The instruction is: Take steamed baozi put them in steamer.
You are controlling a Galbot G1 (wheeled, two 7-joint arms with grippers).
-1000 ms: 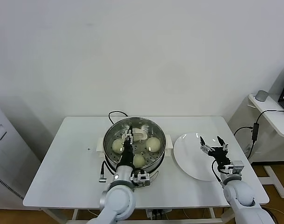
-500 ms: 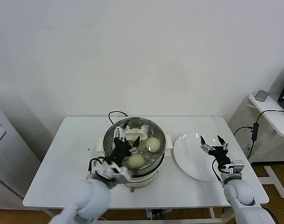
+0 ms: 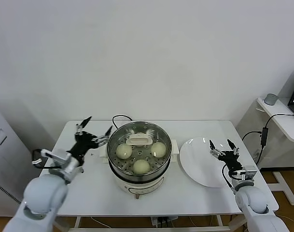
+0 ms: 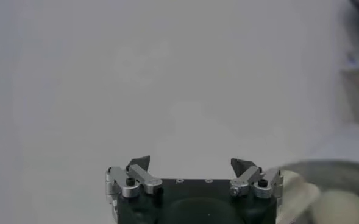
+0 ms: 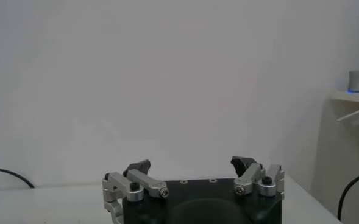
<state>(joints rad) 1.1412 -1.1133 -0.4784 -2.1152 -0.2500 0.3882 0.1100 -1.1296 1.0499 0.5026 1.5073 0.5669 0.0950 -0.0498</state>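
Note:
The steamer (image 3: 116,168) stands mid-table, a shiny steel basket on a white base. Three cream baozi lie in it: left (image 3: 124,151), right (image 3: 158,148) and front (image 3: 141,166). A whiter shape (image 3: 138,140) sits at the basket's back; I cannot tell what it is. My left gripper (image 3: 95,126) is open and empty, raised just left of the steamer. In the left wrist view it (image 4: 190,163) is open, with the steamer rim (image 4: 337,165) and a baozi (image 4: 344,207) off to one side. My right gripper (image 3: 221,144) (image 5: 191,164) is open and empty over the plate's right part.
A flat white plate (image 3: 197,159) lies right of the steamer with nothing on it. A black cable (image 3: 120,117) runs behind the steamer. A white side table (image 3: 282,116) with a grey object (image 3: 271,99) stands at the far right. A white cabinet (image 3: 4,159) stands at the left.
My left arm has drawn out of the steamer and swung left and up, its gripper open and empty. The front baozi now shows fully in the basket. The right arm has barely moved.

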